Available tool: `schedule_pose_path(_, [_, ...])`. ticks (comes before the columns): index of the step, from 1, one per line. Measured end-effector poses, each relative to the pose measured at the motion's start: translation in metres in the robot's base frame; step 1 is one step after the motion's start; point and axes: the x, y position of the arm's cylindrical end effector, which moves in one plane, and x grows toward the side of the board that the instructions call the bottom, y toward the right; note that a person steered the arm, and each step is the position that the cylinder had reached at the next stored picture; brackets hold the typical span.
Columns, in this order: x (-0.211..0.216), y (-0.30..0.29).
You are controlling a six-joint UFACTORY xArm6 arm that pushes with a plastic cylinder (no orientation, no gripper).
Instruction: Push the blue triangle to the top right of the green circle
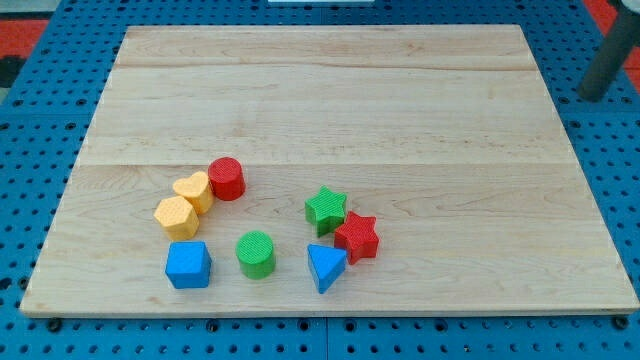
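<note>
The blue triangle (325,266) lies near the bottom edge of the wooden board (320,100), right of the green circle (256,253), with a small gap between them. The red star (356,237) touches the triangle's upper right side. My tip (591,97) is at the view's top right, off the board's right edge and far from all blocks.
The green star (326,208) sits just above the red star. A blue cube (188,264) lies left of the green circle. A yellow hexagon (176,216), a yellow heart (193,189) and a red circle (227,178) cluster above them. A blue pegboard (30,120) surrounds the board.
</note>
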Motion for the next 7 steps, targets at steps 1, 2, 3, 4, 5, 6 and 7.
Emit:
schedule_pose_path(1, [0.096,-0.055])
schedule_pose_path(2, [0.122,-0.161])
schedule_pose_path(3, [0.136,-0.213])
schedule_pose_path(4, [0.187,-0.174])
schedule_pose_path(5, [0.248,-0.209])
schedule_pose_path(6, [0.247,-0.292])
schedule_pose_path(7, [0.244,-0.316])
